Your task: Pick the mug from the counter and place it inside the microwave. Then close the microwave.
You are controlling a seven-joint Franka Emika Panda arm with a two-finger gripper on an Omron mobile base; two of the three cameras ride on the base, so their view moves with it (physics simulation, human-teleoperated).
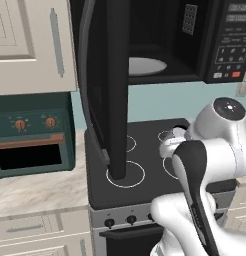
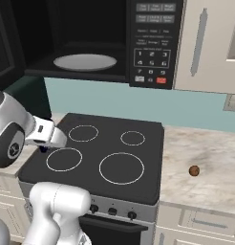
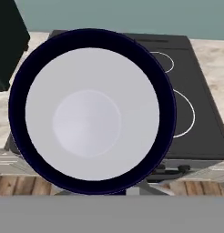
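Seen from right above, the mug (image 3: 89, 113) shows a pale inside and a dark blue rim, hanging over the stovetop's front left corner. The mug hides my fingertips there, and the grip reads as shut on it. In the right base view my gripper (image 2: 46, 145) hangs low at the stove's left edge, with a sliver of the blue mug (image 2: 43, 150) under the white hand. The black microwave (image 2: 152, 52) hangs above the stove, its door (image 1: 112, 90) swung wide open and its grey turntable (image 2: 84, 61) bare. The counter (image 2: 205, 153) runs on both sides.
The open door juts out over the stovetop (image 2: 105, 153) on its left side. A small brown ball (image 2: 194, 171) lies on the counter to the right. A teal oven (image 1: 30, 135) with orange knobs stands at the left, under cream cabinets (image 1: 25, 45).
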